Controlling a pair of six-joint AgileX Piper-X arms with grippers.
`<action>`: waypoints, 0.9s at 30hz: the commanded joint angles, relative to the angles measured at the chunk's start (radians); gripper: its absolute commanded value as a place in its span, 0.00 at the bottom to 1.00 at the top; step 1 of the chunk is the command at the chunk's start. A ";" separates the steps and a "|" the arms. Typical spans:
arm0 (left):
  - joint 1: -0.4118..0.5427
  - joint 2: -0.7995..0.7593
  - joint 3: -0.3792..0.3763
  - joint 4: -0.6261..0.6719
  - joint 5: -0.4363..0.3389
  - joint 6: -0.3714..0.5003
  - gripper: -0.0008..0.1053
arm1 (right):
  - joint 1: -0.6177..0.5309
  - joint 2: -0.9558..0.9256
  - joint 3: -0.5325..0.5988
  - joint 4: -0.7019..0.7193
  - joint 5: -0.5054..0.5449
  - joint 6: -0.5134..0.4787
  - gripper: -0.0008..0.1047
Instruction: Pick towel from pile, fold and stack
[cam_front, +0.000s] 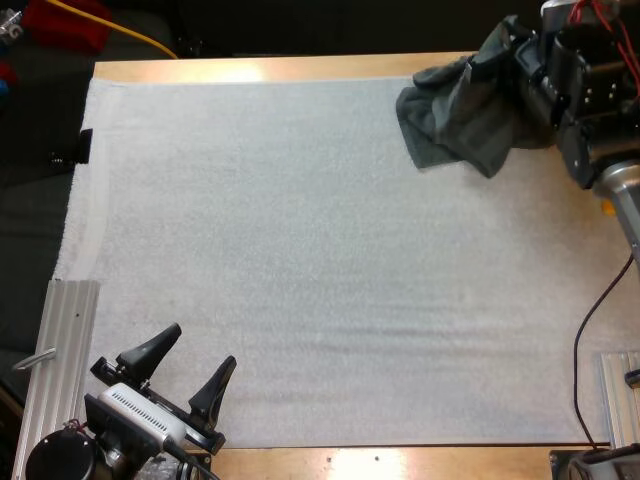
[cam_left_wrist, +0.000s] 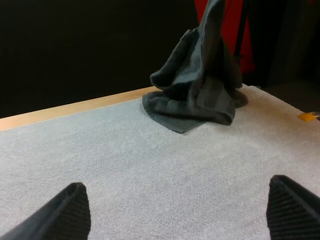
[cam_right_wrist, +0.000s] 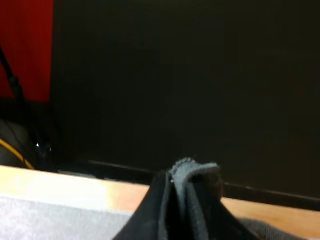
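A dark grey-green towel (cam_front: 455, 115) hangs crumpled at the far right of the white mat (cam_front: 300, 260), its lower folds resting on the mat near the far edge. My right gripper (cam_front: 510, 55) is above it, shut on the towel's upper part; a pinched edge of the towel (cam_right_wrist: 192, 172) sticks up between the black fingers (cam_right_wrist: 160, 210). In the left wrist view the towel (cam_left_wrist: 200, 85) rises in a peak with its base on the mat. My left gripper (cam_front: 190, 365) stands open at the near left of the mat, its fingertips (cam_left_wrist: 67, 212) wide apart over bare mat.
Metal rails lie at the near left (cam_front: 60, 340) and near right (cam_front: 620, 395) of the mat. A small black part (cam_front: 82, 145) sits at the mat's left edge. The wooden table edge (cam_front: 260, 68) runs along the far side.
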 joint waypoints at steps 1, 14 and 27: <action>0.000 -0.132 -0.007 -0.018 0.007 -0.009 0.67 | 0.001 -0.005 -0.023 -0.010 0.000 -0.019 0.02; 0.000 -0.132 -0.007 -0.018 0.028 -0.009 0.67 | -0.001 -0.005 -0.151 -0.003 0.034 -0.042 0.02; 0.000 -0.132 -0.007 -0.018 0.028 -0.009 0.67 | -0.001 -0.011 -0.253 0.091 0.048 -0.063 0.02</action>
